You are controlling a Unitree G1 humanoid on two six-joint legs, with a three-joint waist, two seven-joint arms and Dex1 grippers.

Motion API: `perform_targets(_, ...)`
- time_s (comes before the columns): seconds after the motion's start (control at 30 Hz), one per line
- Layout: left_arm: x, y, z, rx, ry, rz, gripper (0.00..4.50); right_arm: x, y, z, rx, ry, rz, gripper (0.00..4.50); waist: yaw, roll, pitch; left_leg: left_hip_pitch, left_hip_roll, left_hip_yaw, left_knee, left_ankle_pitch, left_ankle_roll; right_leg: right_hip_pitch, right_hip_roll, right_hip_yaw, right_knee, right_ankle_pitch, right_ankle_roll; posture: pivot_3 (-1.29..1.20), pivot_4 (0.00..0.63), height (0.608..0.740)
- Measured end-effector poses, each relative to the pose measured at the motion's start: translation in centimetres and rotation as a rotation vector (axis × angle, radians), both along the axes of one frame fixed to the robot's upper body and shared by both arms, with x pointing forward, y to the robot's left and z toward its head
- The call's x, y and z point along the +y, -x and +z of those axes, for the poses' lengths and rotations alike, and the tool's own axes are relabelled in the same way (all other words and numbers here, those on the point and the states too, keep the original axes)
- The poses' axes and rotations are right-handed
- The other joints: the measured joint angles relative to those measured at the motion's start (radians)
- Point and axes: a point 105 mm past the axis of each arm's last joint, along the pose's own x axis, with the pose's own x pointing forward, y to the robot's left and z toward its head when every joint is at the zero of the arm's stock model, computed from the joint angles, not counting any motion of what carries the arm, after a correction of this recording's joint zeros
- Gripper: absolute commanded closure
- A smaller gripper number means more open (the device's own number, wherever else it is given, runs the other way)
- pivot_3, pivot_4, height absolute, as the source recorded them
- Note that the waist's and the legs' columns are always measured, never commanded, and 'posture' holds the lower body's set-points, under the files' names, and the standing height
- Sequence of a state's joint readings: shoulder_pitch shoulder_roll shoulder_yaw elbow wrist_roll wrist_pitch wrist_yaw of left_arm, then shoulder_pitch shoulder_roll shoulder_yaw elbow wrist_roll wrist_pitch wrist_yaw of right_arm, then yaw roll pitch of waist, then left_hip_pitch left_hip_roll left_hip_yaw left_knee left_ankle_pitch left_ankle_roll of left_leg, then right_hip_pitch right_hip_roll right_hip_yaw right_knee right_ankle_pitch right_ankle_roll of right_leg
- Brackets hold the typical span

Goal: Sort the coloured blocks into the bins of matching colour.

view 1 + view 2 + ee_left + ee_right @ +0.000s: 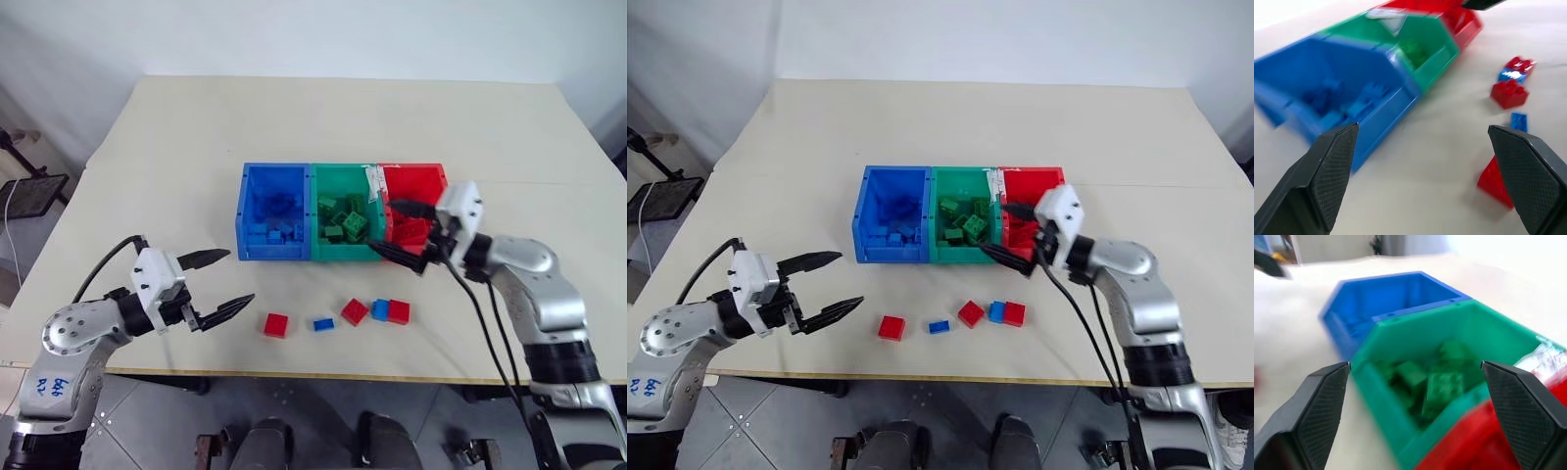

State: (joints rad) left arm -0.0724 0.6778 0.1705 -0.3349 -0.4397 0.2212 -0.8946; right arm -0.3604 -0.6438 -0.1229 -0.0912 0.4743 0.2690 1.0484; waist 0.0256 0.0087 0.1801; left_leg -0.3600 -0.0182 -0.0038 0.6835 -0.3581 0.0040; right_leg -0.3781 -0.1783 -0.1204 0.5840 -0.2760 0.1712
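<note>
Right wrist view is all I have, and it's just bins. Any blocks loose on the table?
Observer: Five, in front of the bins: three red blocks and two blue blocks.
Operator: Any green ones out there?
Observer: None loose; the green ones I see are inside the green bin.
Operator: Where's the left gripper?
Observer: The left gripper is open, just left of the leftmost red block.

Blue bin (253,220), green bin (318,223) with white tape (372,181) on its rim, red bin (434,181) sitting mid-frame on a cream table (176,147). Lower centre: red block (276,325), small blue block (323,324), red block (354,311), blue-and-red pair (390,311). Green blocks (343,223) showing in the green bin.
</note>
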Motion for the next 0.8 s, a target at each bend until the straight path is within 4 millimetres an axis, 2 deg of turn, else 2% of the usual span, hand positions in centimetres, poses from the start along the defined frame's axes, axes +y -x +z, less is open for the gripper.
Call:
perform_targets(0.1,-1.6,0.0,-0.9,0.029,-0.017,-0.082,0.0,-3.8,2.4,-1.1,0.028,0.075,-0.052,0.03,0.0,0.0,0.0,0.001,0.001,0.002,0.0,0.0,0.0,0.0,0.0,0.0,0.0,0.0,0.0,0.0,0.15,0.74)
perform_targets(0.2,-3.2,-0.5,-1.1,0.035,-0.008,-0.155,0.0,-7.5,4.8,-3.0,0.082,0.163,-0.125,0.03,0.0,0.0,0.0,0.003,0.001,0.004,0.0,0.0,0.0,0.001,0.0,0.002,0.0,0.0,0.0,0.0,0.15,0.74)
perform_targets(0.3,-4.0,-1.0,-0.9,0.007,-0.038,-0.21,0.0,-9.7,5.7,-4.4,0.121,0.187,-0.18,0.03,-0.007,0.0,0.0,0.006,0.002,0.01,-0.001,0.0,0.0,0.002,0.001,0.005,-0.001,0.0,0.0,0.0,0.15,0.74)
perform_targets(0.43,-4.8,-0.9,-0.3,-0.026,-0.045,-0.267,0.0,-11.0,6.2,-5.3,0.11,0.253,-0.18,0.03,-0.012,0.0,0.0,0.007,0.003,0.011,-0.001,0.0,0.001,0.002,0.001,0.006,0.0,0.0,0.0,0.0,0.15,0.74)
perform_targets(0.53,-4.5,-0.6,-0.8,-0.016,-0.059,-0.285,0.0,-10.5,6.0,-5.1,0.089,0.262,-0.135,0.03,-0.012,0.0,0.0,0.007,0.003,0.011,-0.001,0.0,0.001,0.002,0.001,0.006,-0.001,0.0,0.0,0.0,0.15,0.74)
perform_targets(0.7,-3.2,0.2,-2.0,0.032,-0.074,-0.264,0.0,-4.7,5.2,-4.9,0.1,0.298,0.099,0.03,-0.017,0.0,0.0,0.007,0.004,0.01,-0.001,0.0,0.0,0.002,0.002,0.006,-0.001,0.0,0.0,0.0,0.15,0.74)
perform_targets(0.8,-2.9,0.9,-2.1,0.036,-0.083,-0.269,0.0,-1.3,5.0,-5.8,0.16,0.347,0.202,0.03,-0.008,0.0,0.0,0.006,0.004,0.009,-0.001,0.0,0.0,0.001,0.001,0.006,-0.001,0.0,0.0,0.0,0.15,0.74)
